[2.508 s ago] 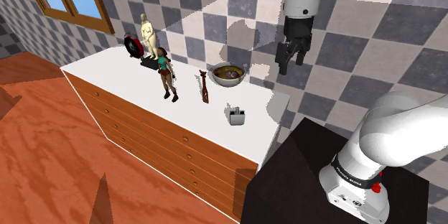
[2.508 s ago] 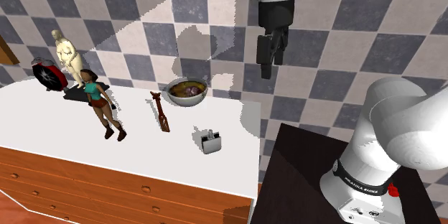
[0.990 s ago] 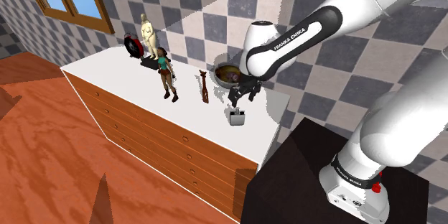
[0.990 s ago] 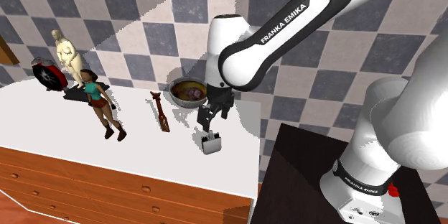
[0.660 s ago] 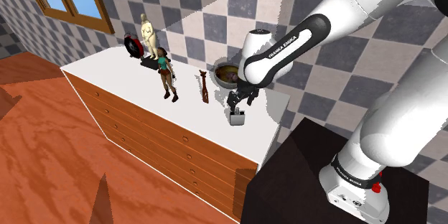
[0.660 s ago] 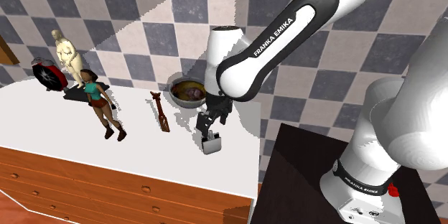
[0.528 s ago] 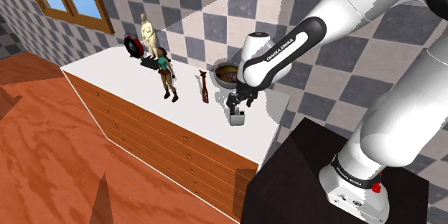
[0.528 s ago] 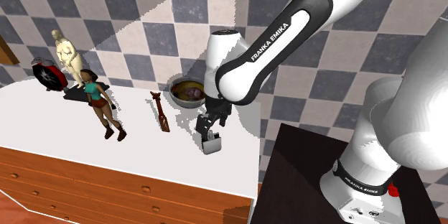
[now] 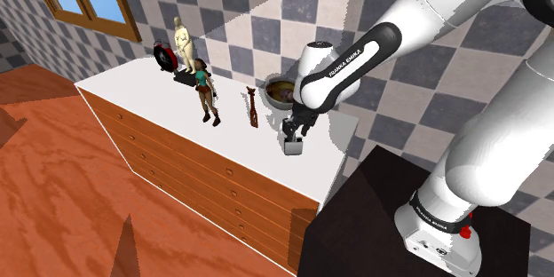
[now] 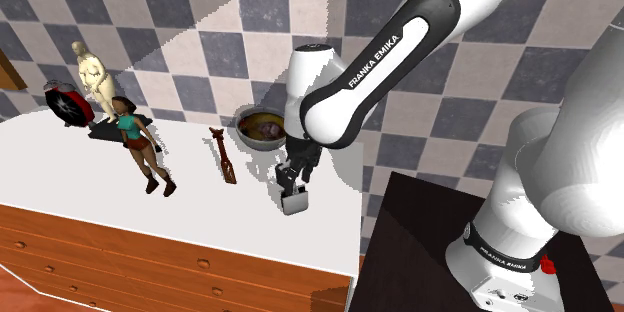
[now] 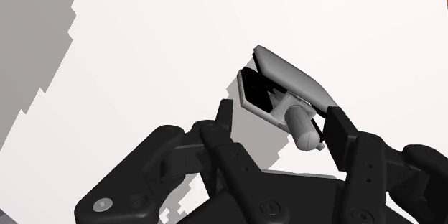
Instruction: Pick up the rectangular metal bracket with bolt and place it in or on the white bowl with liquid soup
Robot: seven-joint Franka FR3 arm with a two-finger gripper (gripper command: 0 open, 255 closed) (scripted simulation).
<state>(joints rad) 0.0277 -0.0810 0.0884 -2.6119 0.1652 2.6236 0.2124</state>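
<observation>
Counter (image 9: 142, 98), white-topped, over wooden drawers. White arm (image 9: 355, 49) bends down near the end by the stand. Grey bowl (image 9: 278, 91) of brown soup sits by the wall. Black gripper (image 11: 280, 118), fingers spread, straddles the grey bracket (image 11: 287, 82) lying on the counter near the bowl.

The surface (image 9: 146, 93) is overlooked from beside the stand (image 9: 373, 213) in the shoulder view, and the same surface is seen nearer and more squarely in the second exterior view. The wrist view is aimed closely down along the pincer (image 11: 280, 115).
</observation>
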